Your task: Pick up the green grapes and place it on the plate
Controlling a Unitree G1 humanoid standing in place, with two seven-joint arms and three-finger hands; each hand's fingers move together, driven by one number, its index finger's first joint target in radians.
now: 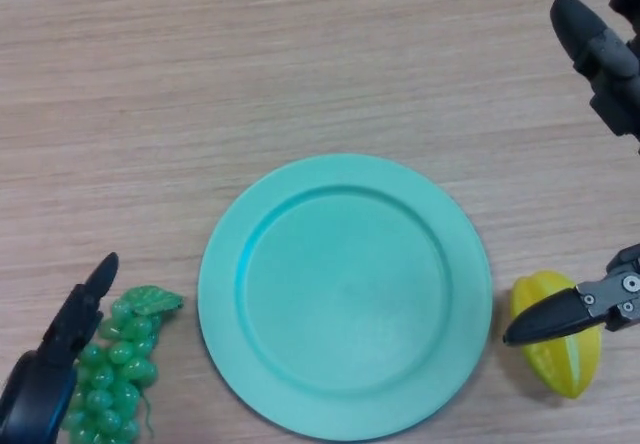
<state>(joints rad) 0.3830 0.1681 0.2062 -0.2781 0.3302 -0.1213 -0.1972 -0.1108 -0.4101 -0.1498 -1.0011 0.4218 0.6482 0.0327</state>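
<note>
A bunch of green grapes [115, 369] with a green leaf lies on the wooden table at the lower left, just left of the plate. The turquoise plate [345, 294] sits in the middle and holds nothing. My left hand [60, 349] comes in at the bottom left with its fingers straight, lying along the left side of the grapes and touching or nearly touching them. My right hand [600, 54] is at the right edge, spread open: fingers at the upper right, the thumb [560, 314] lower down over a yellow fruit.
A yellow star fruit [560, 349] lies on the table just right of the plate, partly under my right thumb. The wooden table [250, 64] stretches bare beyond the plate.
</note>
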